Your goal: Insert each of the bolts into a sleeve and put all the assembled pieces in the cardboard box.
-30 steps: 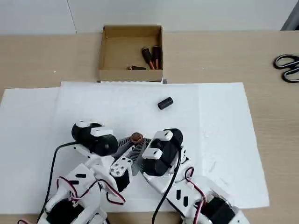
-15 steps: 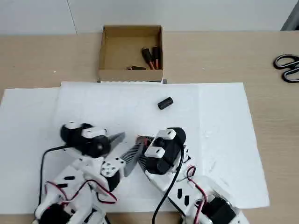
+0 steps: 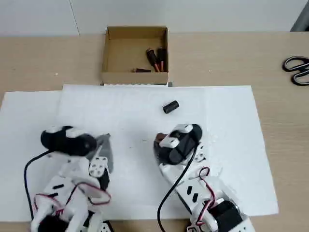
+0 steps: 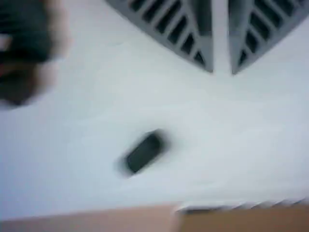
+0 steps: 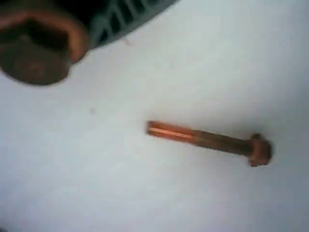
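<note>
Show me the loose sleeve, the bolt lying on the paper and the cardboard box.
Loose sleeve (image 3: 171, 107), high view, middle of its body.
Lying bolt (image 5: 207, 140), right wrist view, mid-shank.
Cardboard box (image 3: 120, 78), high view, near wall.

high: overhead, far, whole tabletop (image 3: 231, 53) | left wrist: near, downward, shares sleeve (image 4: 145, 152) with high | right wrist: nearest, facing paper (image 5: 193, 58)

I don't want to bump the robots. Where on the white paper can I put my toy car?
The paper is bare from the right arm out to its edge on the scissors' side, and in the band between the cardboard box and the left arm. It is crowded around the loose sleeve and tight between the two arms.
</note>
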